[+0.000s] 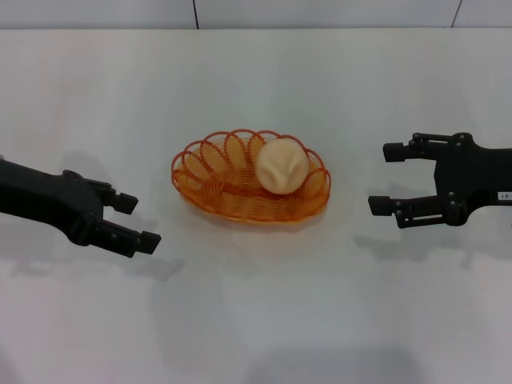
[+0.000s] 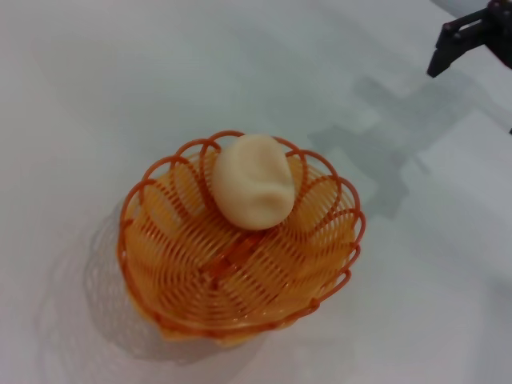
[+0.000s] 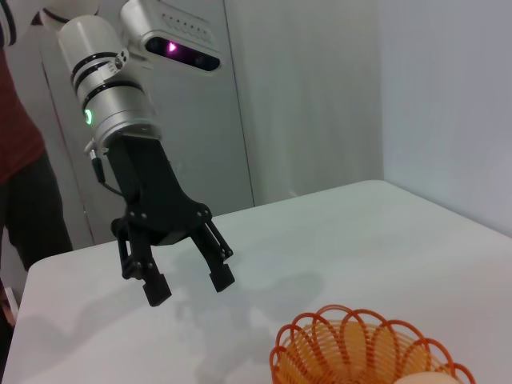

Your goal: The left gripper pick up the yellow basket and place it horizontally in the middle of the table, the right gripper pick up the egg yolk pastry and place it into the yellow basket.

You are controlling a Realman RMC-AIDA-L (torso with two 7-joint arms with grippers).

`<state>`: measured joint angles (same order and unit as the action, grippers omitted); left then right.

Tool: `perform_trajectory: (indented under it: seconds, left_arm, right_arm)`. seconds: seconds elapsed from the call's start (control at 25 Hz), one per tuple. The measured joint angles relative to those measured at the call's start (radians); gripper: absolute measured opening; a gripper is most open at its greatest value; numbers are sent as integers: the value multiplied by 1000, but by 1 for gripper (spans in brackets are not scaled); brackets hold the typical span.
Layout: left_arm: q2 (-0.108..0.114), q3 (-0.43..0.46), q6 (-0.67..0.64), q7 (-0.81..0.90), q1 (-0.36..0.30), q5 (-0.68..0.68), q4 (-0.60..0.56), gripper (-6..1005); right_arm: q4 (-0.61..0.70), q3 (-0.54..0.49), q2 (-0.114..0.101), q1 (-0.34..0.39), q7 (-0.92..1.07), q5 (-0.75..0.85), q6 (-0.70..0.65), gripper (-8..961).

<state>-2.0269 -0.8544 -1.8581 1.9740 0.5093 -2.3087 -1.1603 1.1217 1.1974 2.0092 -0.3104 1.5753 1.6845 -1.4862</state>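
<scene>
Yellow basket point(image 1: 240, 194): centre of the head view, resting on the table point(image 1: 264, 320), with the egg yolk pastry point(image 1: 282, 166) lying inside against its right-hand rim. Left gripper point(image 1: 134, 221): lower left of frame, fingers spread apart, holding nothing, clear of the basket. Right gripper point(image 1: 386, 177): right edge at mid-height, fingers likewise spread wide and empty, well apart from the basket.

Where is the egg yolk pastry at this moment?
In the head view, the egg yolk pastry lies inside the yellow basket, toward its right end, mid-table between the two open grippers.
</scene>
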Motion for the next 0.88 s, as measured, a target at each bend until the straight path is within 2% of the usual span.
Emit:
perform_trajectory:
  seconds: [0.28, 0.88]
  left_arm:
    - [5, 0, -1, -51, -24, 81, -2, 887]
    - [-1, -9, -49, -198, -12, 98, 54, 887]
  right_arm:
    - [-1, -3, 0, 2, 4, 0, -18, 859]
    - [1, -2, 0, -2, 9, 8, -41, 859]
